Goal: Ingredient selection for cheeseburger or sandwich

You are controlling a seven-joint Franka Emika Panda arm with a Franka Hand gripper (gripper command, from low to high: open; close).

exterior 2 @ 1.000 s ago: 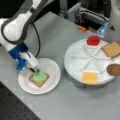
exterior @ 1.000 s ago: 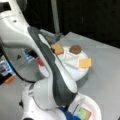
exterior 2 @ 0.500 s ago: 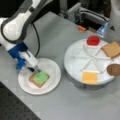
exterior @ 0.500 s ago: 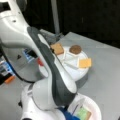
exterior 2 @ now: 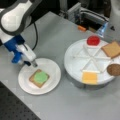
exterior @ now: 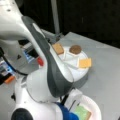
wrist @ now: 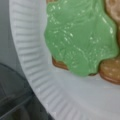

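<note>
Near, on ribbed white paper plate (exterior 2: 53, 75): green lettuce blob (exterior 2: 40, 77) atop tan-brown bread square (exterior 2: 32, 80). Just above plate's far-left rim, gripper (exterior 2: 33, 64), touching nothing visible; open, how far impossible to tell. Farther, in white round segmented tray (exterior 2: 75, 62): orange cheese square (exterior 2: 89, 77), dark-brown round patty (exterior 2: 114, 69), second bread square (exterior 2: 111, 49), red tomato disc (exterior 2: 93, 40).

— What sort of place is this?
— A robotics lab: a grey metal table (exterior 2: 75, 100), a black perforated bench edge (exterior 2: 15, 110), electronics and cables (exterior 2: 85, 15) behind, toy food on a segmented tray (exterior 2: 75, 60).
</note>
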